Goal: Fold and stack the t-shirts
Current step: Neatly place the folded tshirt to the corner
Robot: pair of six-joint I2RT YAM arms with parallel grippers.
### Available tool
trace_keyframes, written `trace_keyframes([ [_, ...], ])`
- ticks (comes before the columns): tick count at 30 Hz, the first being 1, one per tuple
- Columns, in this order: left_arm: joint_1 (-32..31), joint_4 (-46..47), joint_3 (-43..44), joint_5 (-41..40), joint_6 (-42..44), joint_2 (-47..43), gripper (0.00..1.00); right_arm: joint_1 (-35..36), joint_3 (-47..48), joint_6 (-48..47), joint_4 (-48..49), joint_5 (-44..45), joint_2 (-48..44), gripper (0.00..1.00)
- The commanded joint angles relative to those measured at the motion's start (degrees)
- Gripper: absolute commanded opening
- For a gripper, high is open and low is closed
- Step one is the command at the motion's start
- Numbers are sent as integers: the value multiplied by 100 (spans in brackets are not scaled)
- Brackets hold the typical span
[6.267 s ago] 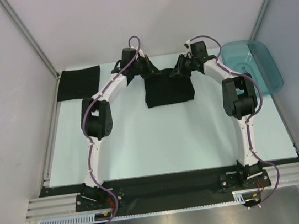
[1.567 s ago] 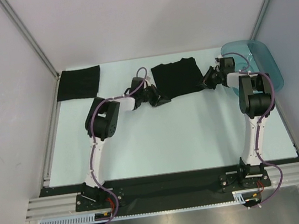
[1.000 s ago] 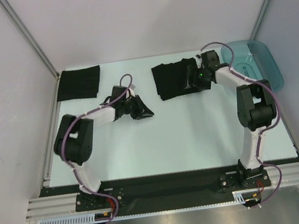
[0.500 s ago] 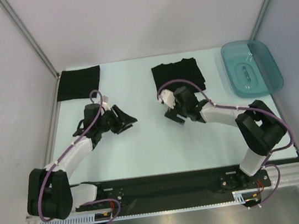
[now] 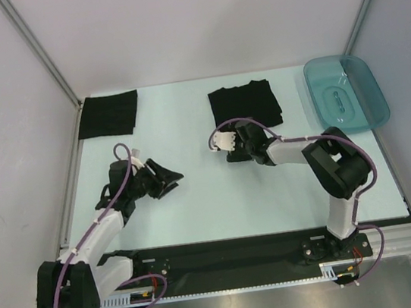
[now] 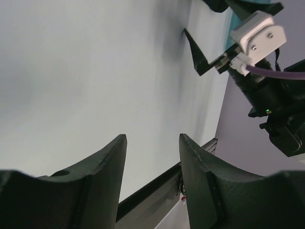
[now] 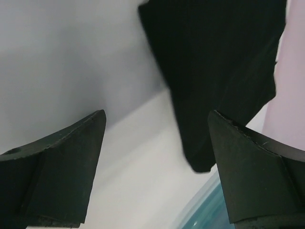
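One folded black t-shirt [image 5: 243, 105] lies flat at the back centre of the table. It also fills the top of the right wrist view [image 7: 214, 62]. A second folded t-shirt [image 5: 109, 114] lies in the back left corner. My left gripper [image 5: 173, 181] [image 6: 152, 138] hovers over bare table left of centre, open and empty. My right gripper [image 5: 236, 152] [image 7: 157, 114] is just in front of the centre shirt, apart from it. Its jaws are wide open with nothing between them.
A translucent teal tray [image 5: 346, 93] stands at the back right, and its rim shows low in the right wrist view [image 7: 205, 210]. The right arm's wrist with its white camera block [image 6: 257, 33] shows in the left wrist view. Grey walls enclose the table.
Both arms have pulled back towards the near side. The right gripper came off the centre shirt's right edge and swung left. The left gripper opened wider and moved nearer and left.
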Motion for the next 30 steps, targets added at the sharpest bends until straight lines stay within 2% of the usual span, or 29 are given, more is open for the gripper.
trace_keyframes([
  [1,134,147,-176,-10,-120,-104,54,60,359,-224,39,-446,530,94],
  [6,301,86,-264,-27,-128,-217,54,-1,851,-92,101,-525,1250,89],
  [10,336,-212,-115,-88,-24,-192,58,-10,1299,66,40,-296,1682,61],
  [11,336,-309,-80,-167,-6,-165,63,-19,1361,162,31,-331,1700,49],
  [13,336,-371,69,-255,82,-78,70,-10,1484,452,-30,-393,1683,40],
  [14,336,-397,140,-308,108,140,75,-1,1546,549,-144,-498,1665,28],
  [17,336,-302,491,-256,170,781,81,16,1714,1014,-444,-734,1428,8],
  [19,336,-65,675,-107,-4,1178,82,-10,1713,1287,-653,-929,1235,0],
  [25,257,1122,1211,262,-900,2794,87,51,1450,2026,-962,-1315,435,0],
  [30,-137,2063,1958,500,-1595,4061,91,227,1283,2640,-1296,-1536,-83,0],
])
